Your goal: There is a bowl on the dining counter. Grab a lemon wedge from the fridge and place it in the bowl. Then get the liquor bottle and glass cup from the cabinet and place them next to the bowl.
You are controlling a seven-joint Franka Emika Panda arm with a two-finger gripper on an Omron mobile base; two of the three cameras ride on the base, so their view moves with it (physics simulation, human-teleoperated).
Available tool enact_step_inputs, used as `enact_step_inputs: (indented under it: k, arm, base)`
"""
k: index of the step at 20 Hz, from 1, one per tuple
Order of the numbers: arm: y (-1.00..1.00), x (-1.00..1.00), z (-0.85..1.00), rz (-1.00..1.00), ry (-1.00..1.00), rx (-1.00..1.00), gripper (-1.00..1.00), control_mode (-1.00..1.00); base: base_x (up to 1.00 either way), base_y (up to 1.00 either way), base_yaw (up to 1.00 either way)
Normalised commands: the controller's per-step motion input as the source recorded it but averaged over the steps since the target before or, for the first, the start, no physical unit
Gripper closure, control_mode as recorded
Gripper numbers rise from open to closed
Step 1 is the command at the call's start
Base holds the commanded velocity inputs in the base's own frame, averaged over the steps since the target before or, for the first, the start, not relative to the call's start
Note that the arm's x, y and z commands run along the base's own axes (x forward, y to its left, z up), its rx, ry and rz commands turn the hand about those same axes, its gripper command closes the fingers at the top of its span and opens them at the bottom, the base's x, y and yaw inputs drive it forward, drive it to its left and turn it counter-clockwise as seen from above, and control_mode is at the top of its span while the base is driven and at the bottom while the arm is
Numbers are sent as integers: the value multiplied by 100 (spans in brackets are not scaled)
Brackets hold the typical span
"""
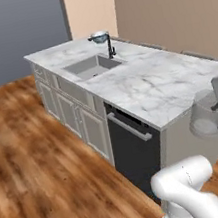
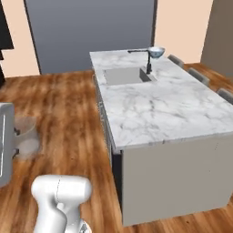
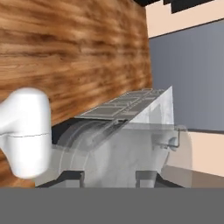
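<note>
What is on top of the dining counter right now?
The dining counter carries a sink, a black faucet and the bowl at its far end; the bowl's inside cannot be seen.

— Bowl point(image 1: 99, 36) status?
— Wide, shallow, upright — at the far end of the marble worktop point(image 1: 162, 84), just behind the black faucet.
— Glass cup point(image 3: 127, 153)?
— Clear tumbler, seen close between the tool point(image 3: 109, 178) fingertips.

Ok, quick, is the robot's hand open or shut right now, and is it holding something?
Gripper: closed around the clear glass cup, holding it.
</note>
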Motion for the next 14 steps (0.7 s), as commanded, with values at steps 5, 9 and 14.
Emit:
enact_step_inputs:
  k: [5,9,14]
  arm:
    - [0,0,0,0,0,0,100,100]
    - [0,0,0,0,0,0,100,100]
    - [0,0,0,0,0,0,100,100]
  base:
    - [1,-59,-42]
    - [8,-65,-36]
    - [22,-74,-31]
